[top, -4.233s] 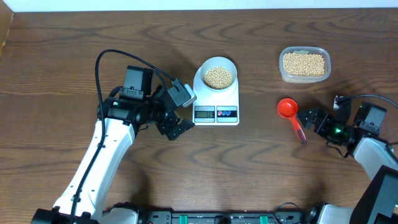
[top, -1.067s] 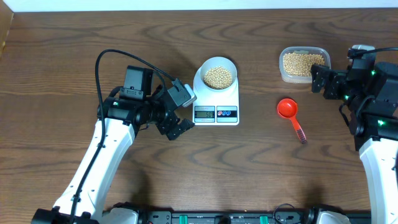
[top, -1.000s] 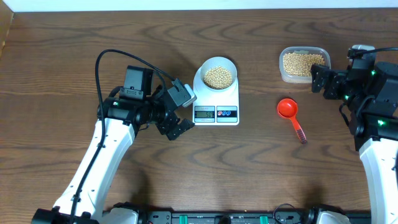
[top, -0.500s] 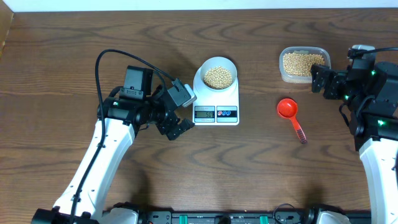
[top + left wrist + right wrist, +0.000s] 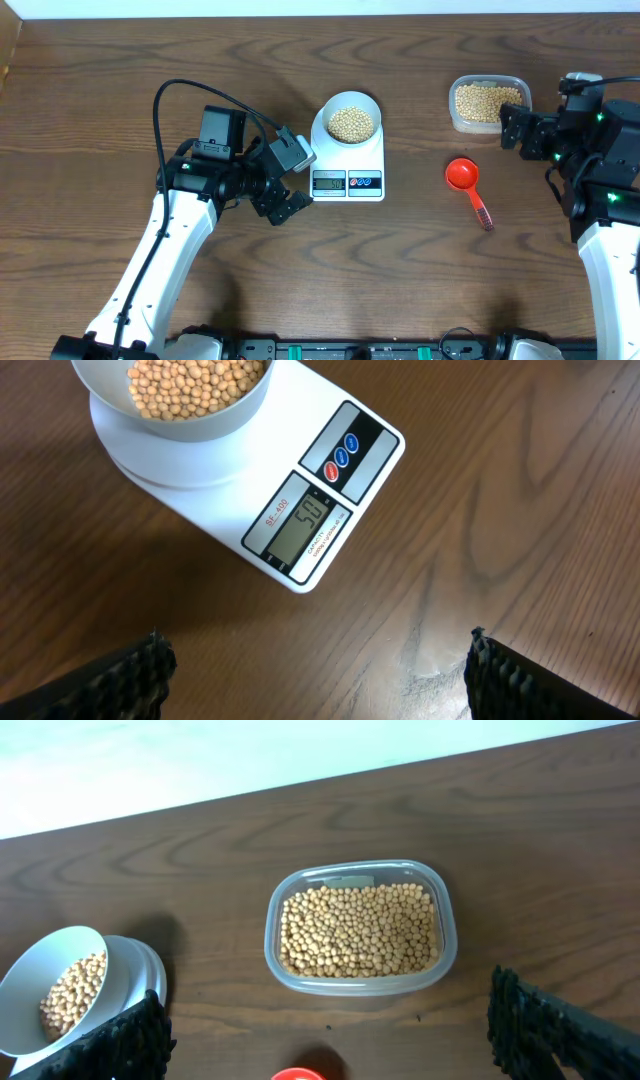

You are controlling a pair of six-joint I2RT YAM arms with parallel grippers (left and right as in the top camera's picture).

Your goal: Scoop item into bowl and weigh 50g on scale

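The white bowl (image 5: 326,110) holds a heap of beige beans (image 5: 351,123) and sits on the white scale (image 5: 347,183), whose display (image 5: 309,527) reads 50. My left gripper (image 5: 288,205) hovers open just left of the scale's display end, and nothing lies between its fingers (image 5: 130,680). In the left wrist view the bowl (image 5: 200,432) and scale (image 5: 345,450) lie ahead of that gripper (image 5: 318,685). My right gripper (image 5: 519,128) is open and empty beside the tub; in its own view it (image 5: 330,1040) faces the tub.
A clear plastic tub (image 5: 489,127) of beans (image 5: 360,928) stands at the back right. A red scoop (image 5: 463,175) lies on the wood between scale and right arm, handle toward the front. The left arm's cable loops behind it.
Since four seconds ago, the right gripper has moved from beside the scoop's handle to beside the tub. Nothing has moved in the last second.
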